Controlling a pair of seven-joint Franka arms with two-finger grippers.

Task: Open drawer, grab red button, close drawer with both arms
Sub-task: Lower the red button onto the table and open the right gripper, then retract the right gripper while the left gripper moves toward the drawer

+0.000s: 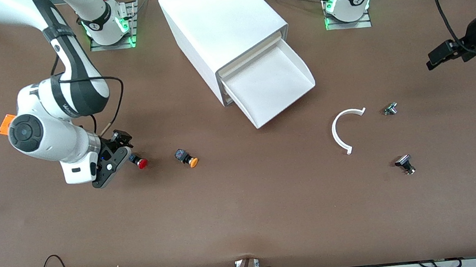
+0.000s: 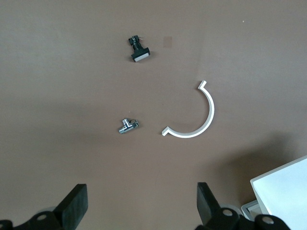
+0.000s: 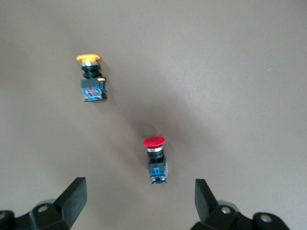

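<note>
button first: it lies on its side on the bare table toward the right arm's end, red cap pointing toward the orange-capped button that lies near it, the two clearly apart. your right hand is well up over the blue tail end, fingers spread wide and released, gripping nothing. in the right wrist view the red one sits between the two fingers, a little short of them. bring the hand down square over the black body, not the round cap, which would likely slip out of a pinch. line the fingers across the body's narrow sides, and close only when both pads flank it. keep well off the orange one so you don't nudge it.

farther from the camera, the drawer already stands pulled out of the white cabinet, its shallow tray showing nothing inside. carry the button high enough to clear the tray's front lip.

your left hand is moving up over the left arm's end of the table, fingers apart and released. park it until the push to close.
</note>
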